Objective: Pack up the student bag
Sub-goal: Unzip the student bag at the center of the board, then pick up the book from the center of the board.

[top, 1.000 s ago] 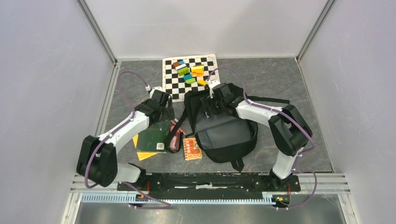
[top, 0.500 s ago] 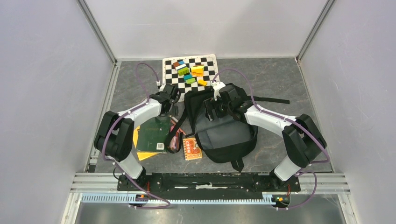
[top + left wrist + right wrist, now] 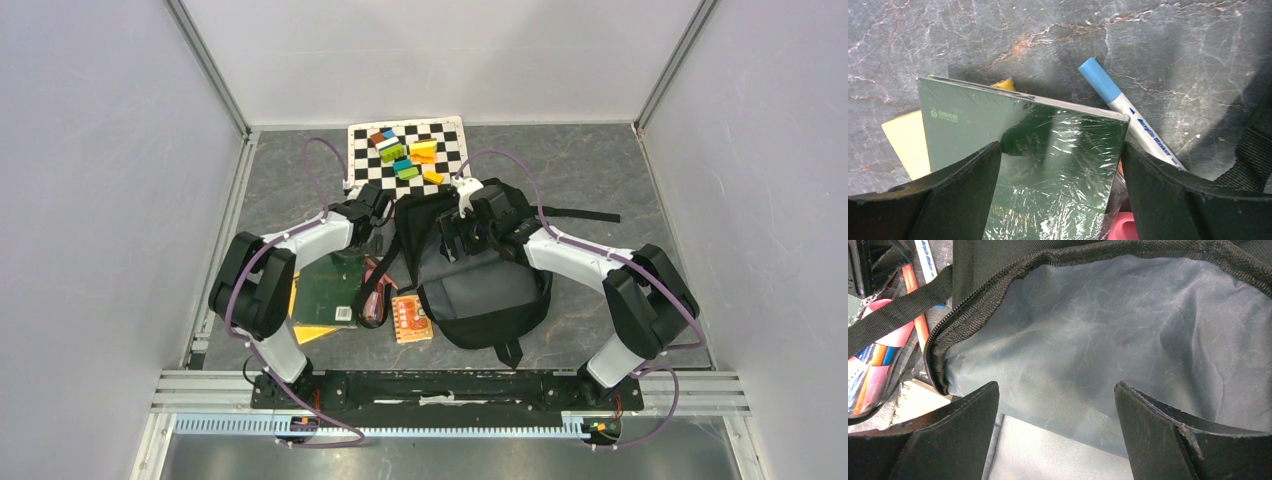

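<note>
Left gripper (image 3: 1060, 150) had its jaws wide apart, hanging over the far corner of the green notebook (image 3: 973, 130) and gripping nothing. Right gripper (image 3: 1055, 387) also had its jaws spread with nothing held. It pointed into the mouth of the student bag (image 3: 1128, 330), with only grey lining between its fingers.

Table (image 3: 620, 160) was dark and marbled. The student bag (image 3: 480, 290) lay on it right of centre, black, its zip open at the far end and a strap trailing right. The right gripper (image 3: 455, 235) sat at that opening.

Checkered mat (image 3: 365, 185) lay at the far edge, just beyond the bag, with a cluster of coloured blocks (image 3: 405, 155) on it.

The green notebook (image 3: 328, 290) lay left of the bag, shrink-wrapped, on top of a yellow sheet (image 3: 903, 142). The left gripper (image 3: 372, 215) was at its far end.

Orange spiral notebook lay against the bag's near-left side.

Pink multicoloured item (image 3: 873, 375) lay between the notebook and the bag, under a bag strap; couldn't tell what it was.

Marker (image 3: 1128, 117) with a blue cap lay on the table just past the notebook's right corner.
</note>
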Motion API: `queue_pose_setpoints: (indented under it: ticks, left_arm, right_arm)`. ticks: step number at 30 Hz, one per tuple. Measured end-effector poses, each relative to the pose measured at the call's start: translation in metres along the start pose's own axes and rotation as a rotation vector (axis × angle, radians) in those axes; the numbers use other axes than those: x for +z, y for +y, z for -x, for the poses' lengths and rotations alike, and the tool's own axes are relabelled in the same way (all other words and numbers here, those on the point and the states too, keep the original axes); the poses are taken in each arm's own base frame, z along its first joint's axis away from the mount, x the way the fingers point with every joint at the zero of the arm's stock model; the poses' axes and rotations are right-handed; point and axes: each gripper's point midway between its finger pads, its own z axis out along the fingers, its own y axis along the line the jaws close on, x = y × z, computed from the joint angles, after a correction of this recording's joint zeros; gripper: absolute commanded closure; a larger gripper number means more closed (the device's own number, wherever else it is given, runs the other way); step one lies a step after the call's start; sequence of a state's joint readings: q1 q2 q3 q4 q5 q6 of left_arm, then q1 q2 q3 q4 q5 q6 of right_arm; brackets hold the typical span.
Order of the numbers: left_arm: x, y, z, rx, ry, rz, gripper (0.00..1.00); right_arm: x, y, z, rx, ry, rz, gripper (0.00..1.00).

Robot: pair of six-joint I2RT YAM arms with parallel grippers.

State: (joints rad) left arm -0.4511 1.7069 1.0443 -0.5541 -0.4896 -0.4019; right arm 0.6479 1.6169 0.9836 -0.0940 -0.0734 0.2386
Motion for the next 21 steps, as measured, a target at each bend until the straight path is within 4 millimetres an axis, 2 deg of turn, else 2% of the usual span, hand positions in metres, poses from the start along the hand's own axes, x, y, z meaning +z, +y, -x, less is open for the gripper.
queue_pose_setpoints:
  ticks: [4,12,14,18,21]
  left_arm:
    - [-0.0001,0.0065,-0.0011,0.007,0.001,0.033,0.14]
    - [0.0010,0.0081,-0.0029,0.013,0.007,0.043,0.14]
    - [0.0038,0.0068,-0.0052,0.019,0.016,0.044,0.21]
    - [0.0062,0.0063,-0.0019,0.028,0.018,0.056,0.45]
    - [0.0060,0.0086,0.0026,0.036,0.004,0.070,0.58]
  right_arm:
    - [0.0004,0.0002,-0.0010,0.000,0.000,0.002,0.10]
    - [0.0008,-0.0002,-0.0051,0.004,0.007,0.003,0.11]
    - [0.0009,0.0001,-0.0051,0.004,0.007,0.004,0.10]
    - [0.0009,-0.0001,-0.0063,0.004,0.010,0.004,0.11]
    - [0.0009,0.0000,-0.0062,0.004,0.009,0.004,0.10]
